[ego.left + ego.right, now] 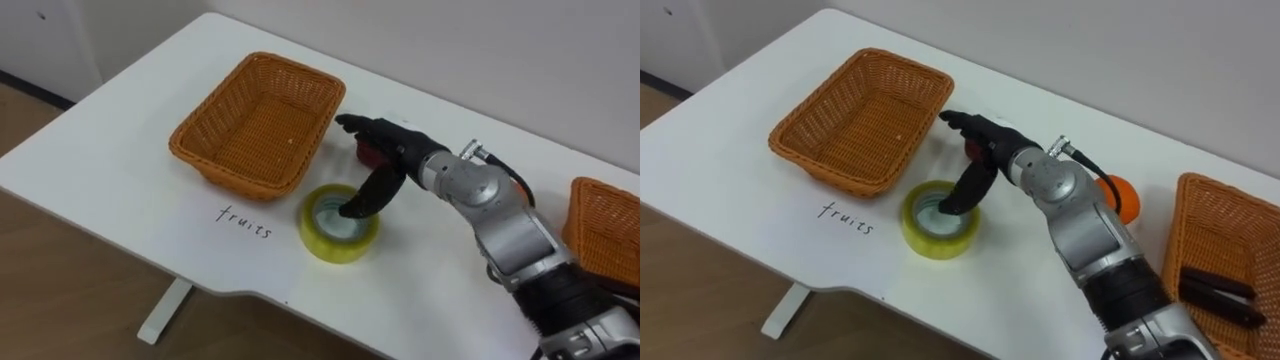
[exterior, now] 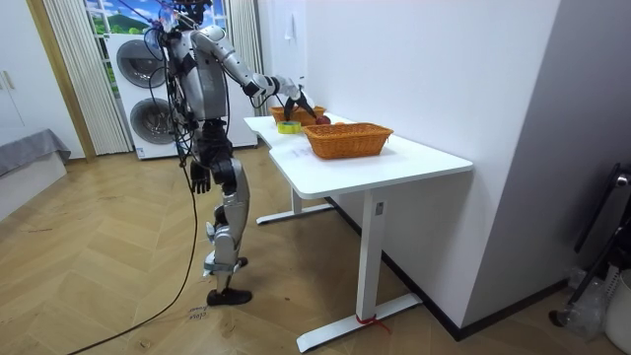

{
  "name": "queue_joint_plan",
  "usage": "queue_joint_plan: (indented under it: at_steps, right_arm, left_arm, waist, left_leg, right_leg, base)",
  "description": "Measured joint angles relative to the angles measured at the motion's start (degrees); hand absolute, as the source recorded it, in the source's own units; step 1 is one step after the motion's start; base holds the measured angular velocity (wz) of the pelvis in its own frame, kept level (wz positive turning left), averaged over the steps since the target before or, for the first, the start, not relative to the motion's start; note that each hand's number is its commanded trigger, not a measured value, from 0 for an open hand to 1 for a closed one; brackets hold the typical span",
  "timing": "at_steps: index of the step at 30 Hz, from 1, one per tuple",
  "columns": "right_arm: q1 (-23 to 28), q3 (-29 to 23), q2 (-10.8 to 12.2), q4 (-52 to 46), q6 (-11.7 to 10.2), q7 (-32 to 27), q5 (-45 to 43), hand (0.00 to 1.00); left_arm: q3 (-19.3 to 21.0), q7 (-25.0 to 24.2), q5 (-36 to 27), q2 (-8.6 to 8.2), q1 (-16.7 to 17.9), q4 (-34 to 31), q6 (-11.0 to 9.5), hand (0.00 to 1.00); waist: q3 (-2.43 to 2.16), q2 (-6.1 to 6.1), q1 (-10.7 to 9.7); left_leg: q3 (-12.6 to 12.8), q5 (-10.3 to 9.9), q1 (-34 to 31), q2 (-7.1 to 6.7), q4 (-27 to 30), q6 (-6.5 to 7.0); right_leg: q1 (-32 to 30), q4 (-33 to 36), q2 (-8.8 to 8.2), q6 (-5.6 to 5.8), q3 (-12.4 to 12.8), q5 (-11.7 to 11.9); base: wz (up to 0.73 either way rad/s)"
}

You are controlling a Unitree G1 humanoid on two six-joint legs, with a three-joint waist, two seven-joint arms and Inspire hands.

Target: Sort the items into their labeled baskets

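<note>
The empty wicker fruit basket (image 1: 250, 176) stands at the table's left, with the handwritten word "fruits" (image 1: 245, 220) in front of it. A yellow tape roll (image 1: 336, 243) lies flat just to its right. My right hand (image 1: 396, 140) hovers above the roll, fingers straight and pointing toward the basket, thumb hanging down into the roll's hole. A red fruit (image 1: 371, 153) sits partly hidden beneath the hand. An orange (image 1: 1124, 195) peeks out behind my forearm. My left hand (image 2: 200, 178) hangs at my side in the room view.
A second wicker basket (image 1: 1232, 215) at the table's right holds dark office items (image 1: 1216, 287). The white table (image 1: 110, 150) has bare surface left of the fruit basket, and its front edge runs close below the tape roll. I stand at the table's long side.
</note>
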Motion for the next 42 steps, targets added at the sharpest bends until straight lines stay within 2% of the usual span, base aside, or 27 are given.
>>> queue_joint_plan:
  at_steps: [9,11,16,26,33,36,37,38,39,40,41,42]
  right_arm:
    - [0.0,2.5,0.2,1.5,0.8,1.7,-3.9,0.00]
    - [-0.1,2.6,0.3,2.3,1.1,1.7,-4.9,0.00]
    - [-0.7,2.6,1.0,4.0,1.6,1.7,-7.4,0.00]
    - [-1.5,3.0,1.3,6.1,3.8,2.2,-8.2,0.00]
    - [-1.5,3.6,1.3,7.1,3.8,1.4,-8.5,0.00]
    - [-1.5,3.6,1.3,7.5,3.9,1.4,-8.7,0.00]
    - [-1.5,3.6,1.3,7.7,3.9,1.4,-8.7,0.04]
    - [-1.5,3.6,1.3,7.8,3.9,1.4,-9.1,0.30]
    - [-1.5,3.6,1.3,7.8,3.9,1.4,-9.5,0.80]
    - [-1.5,3.6,1.3,7.9,3.9,1.4,-10.1,0.94]
    - [-1.5,3.6,1.3,8.0,3.9,1.4,-10.5,1.00]
    - [-1.5,3.6,1.3,8.0,3.9,1.3,-10.7,1.00]
  left_arm:
    - [-1.2,0.0,0.0,-0.03,0.0,-2.8,0.1,0.00]
    - [-1.2,0.0,0.1,-0.09,0.0,-2.8,0.1,0.00]
    - [-1.1,0.0,0.1,-0.12,-0.1,-2.8,0.3,0.00]
    - [-1.1,0.4,0.0,-0.06,-0.1,-4.3,1.6,0.00]
    - [-1.1,1.2,0.0,-0.08,0.0,-4.7,1.9,0.00]
    - [-1.1,1.2,0.1,-0.08,0.0,-5.0,2.8,0.00]
    - [-1.2,1.2,0.0,-0.08,-0.1,-5.0,3.1,0.00]
    - [-1.2,1.2,0.0,-0.08,-0.3,-5.1,3.2,0.00]
    - [-1.2,1.2,0.0,-0.08,-0.5,-5.1,3.3,0.00]
    - [-1.2,1.2,0.0,-0.09,-0.5,-5.1,3.5,0.00]
    - [-1.2,1.2,0.0,-0.09,-0.6,-5.1,3.5,0.00]
    - [-1.2,1.2,0.0,-0.09,-0.6,-5.1,3.6,0.00]
  waist:
    - [0.07,0.00,2.2]
    - [0.22,-0.30,2.6]
    - [0.41,-0.72,2.7]
    - [0.44,-0.67,2.9]
    - [0.45,-0.63,3.0]
    - [0.45,-0.61,3.1]
    - [0.45,-0.59,3.3]
    - [0.46,-0.58,3.5]
    - [0.46,-0.58,3.6]
    - [0.48,-0.55,3.8]
    - [0.50,-0.50,3.9]
    - [0.51,-0.48,4.0]
  left_leg:
    - [0.2,0.0,-0.7,-0.03,0.4,-0.05]
    - [0.1,0.0,-0.7,-0.03,0.3,-0.05]
    - [0.1,0.0,-0.7,-0.05,0.4,-0.03]
    - [0.0,0.0,-0.7,-0.05,0.4,-0.03]
    - [0.0,0.0,-0.9,-0.05,0.6,-0.04]
    - [-0.2,0.0,-1.1,-0.06,0.9,-0.04]
    - [-0.2,0.0,-1.2,-0.06,1.0,-0.05]
    - [-0.2,0.0,-1.4,-0.06,1.1,-0.06]
    - [-0.2,0.0,-1.5,-0.06,1.2,-0.06]
    - [-0.2,0.0,-1.6,-0.06,1.3,-0.06]
    - [-0.2,0.0,-1.6,-0.06,1.4,-0.06]
    - [-0.2,0.0,-1.6,-0.07,1.4,-0.06]
  right_leg:
    - [-0.6,0.0,-0.01,0.00,-0.1,0.0]
    - [-0.7,0.0,-0.02,0.00,-0.1,0.0]
    - [-0.6,0.0,-0.05,0.01,-0.3,0.0]
    - [-0.5,0.0,-0.06,0.01,-0.3,0.0]
    - [-0.5,0.1,-0.04,0.01,-0.5,0.0]
    - [-0.6,0.1,-0.04,0.01,-0.6,0.0]
    - [-0.6,0.1,-0.03,0.01,-0.6,0.0]
    - [-0.6,0.1,-0.03,0.01,-0.6,0.0]
    - [-0.7,0.1,-0.02,0.01,-0.6,0.0]
    - [-0.7,0.1,-0.03,0.01,-0.6,0.0]
    - [-0.7,0.1,-0.04,0.01,-0.6,0.0]
    - [-0.7,0.1,-0.04,0.01,-0.6,0.0]
  base:
    - [0.00]
    - [0.00]
    - [0.00]
    - [0.00]
    - [0.00]
    - [0.02]
    - [0.00]
    - [0.00]
    - [0.00]
    - [0.00]
    - [0.00]
    - [0.00]
